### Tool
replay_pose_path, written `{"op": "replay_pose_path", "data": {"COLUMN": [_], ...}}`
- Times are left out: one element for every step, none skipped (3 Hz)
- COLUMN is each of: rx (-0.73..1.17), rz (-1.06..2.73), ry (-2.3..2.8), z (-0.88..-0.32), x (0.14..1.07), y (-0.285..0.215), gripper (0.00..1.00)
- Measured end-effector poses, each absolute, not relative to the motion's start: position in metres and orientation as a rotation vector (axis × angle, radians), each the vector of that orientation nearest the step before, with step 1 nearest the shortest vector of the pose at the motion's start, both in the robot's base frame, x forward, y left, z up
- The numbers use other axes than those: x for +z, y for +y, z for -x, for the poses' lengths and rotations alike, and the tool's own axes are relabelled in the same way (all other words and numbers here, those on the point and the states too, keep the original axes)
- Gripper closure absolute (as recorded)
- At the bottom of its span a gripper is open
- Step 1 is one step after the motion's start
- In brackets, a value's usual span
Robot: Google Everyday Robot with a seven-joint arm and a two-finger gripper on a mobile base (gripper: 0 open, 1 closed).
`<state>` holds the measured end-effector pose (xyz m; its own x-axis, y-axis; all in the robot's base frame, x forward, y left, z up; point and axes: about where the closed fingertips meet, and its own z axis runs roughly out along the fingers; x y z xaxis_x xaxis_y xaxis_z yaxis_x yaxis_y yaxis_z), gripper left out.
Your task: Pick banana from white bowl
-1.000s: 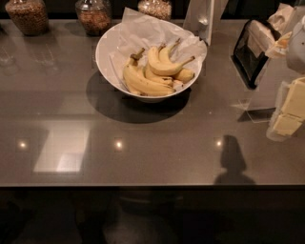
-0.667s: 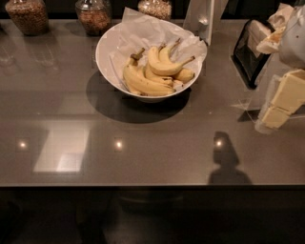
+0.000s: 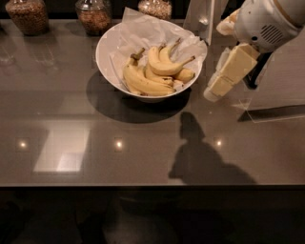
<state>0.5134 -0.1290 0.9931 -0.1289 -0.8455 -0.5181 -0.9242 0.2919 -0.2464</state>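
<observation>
The white bowl (image 3: 102, 56), lined with crinkled white paper, stands at the back middle of the dark table. Several bananas lie in it. The strongly curved pale yellow banana (image 3: 161, 67) lies on top at the right of the bunch, its thin stem pointing right. A longer, thicker banana (image 3: 143, 83) lies along the front. My gripper (image 3: 213, 91), with cream fingers, hangs tilted from the upper right. Its tip is just right of the bowl's rim, above the table and apart from the bananas. It holds nothing.
Three glass jars of brown grains (image 3: 27, 15) (image 3: 94, 14) (image 3: 155, 7) stand along the back edge. A clear stand (image 3: 201, 18) rises behind the bowl. A clear panel (image 3: 276, 100) sits at the right under my arm. My arm's shadow (image 3: 195, 157) falls on the table's front.
My gripper has moved left and up from the table's right side to just beside the bowl's right rim. Its shadow has shifted left with it. The bananas have not moved.
</observation>
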Motion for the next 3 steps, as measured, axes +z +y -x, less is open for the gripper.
{"op": "replay_pose_path", "data": {"rx": [0.21,0.201,0.2], "rz": [1.525,1.494,1.494], "ry": [1.956,1.918,1.918], "z": [-0.55,-0.59,-0.59], "x": [0.994,0.987,0.987], "y": [-0.096,-0.069,-0.069], "gripper": [0.0,0.0,0.0]}}
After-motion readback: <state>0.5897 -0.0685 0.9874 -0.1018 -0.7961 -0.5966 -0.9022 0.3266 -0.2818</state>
